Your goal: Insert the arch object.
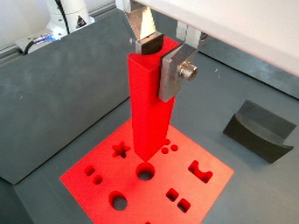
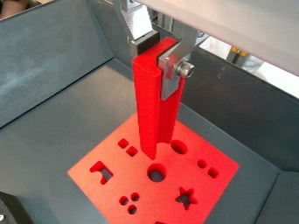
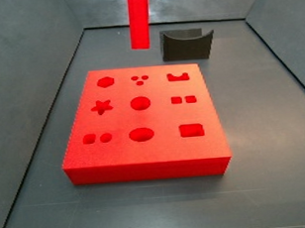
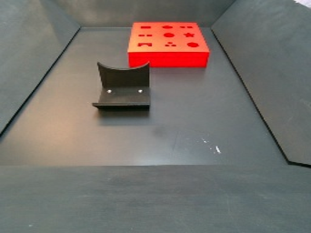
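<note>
I have the arch object (image 1: 149, 109) clamped upright in the gripper (image 1: 163, 54), hanging above the red board (image 3: 146, 164). Pickup looks done; lowering it into its hole remains.

gripper (image 1: 160, 54) above red board (image 3: 142, 122), grey block (image 3: 187, 45) beside

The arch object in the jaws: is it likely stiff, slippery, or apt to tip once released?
The arch object looks rigid: it hangs straight from the gripper. Its smooth matte faces don't suggest it could slip. Being tall and slender, it would probably topple if stood free on the red board.
</note>
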You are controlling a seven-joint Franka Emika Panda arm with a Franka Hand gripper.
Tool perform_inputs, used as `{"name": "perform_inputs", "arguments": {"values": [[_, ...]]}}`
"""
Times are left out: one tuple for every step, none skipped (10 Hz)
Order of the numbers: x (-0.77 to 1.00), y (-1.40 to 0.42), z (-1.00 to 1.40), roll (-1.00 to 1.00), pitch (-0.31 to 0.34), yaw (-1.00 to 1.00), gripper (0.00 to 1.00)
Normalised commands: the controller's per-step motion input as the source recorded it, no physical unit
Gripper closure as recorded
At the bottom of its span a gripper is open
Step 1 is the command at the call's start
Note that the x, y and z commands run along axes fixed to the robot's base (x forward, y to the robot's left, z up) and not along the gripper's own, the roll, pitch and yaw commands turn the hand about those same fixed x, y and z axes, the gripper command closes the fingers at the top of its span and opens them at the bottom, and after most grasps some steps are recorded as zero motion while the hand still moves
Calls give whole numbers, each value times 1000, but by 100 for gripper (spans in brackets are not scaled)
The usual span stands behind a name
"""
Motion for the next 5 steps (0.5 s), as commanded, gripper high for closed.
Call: {"name": "perform_inputs", "arguments": {"values": [[374,129,-303,0,-11,0,100],[769,300,-354,-41,-36,-269,100],[849,406,-409,-77,-53,-360,100],[826,386,-326,-47,-23,-449,100],[603,314,-191,-17,-4,-671,100]]}}
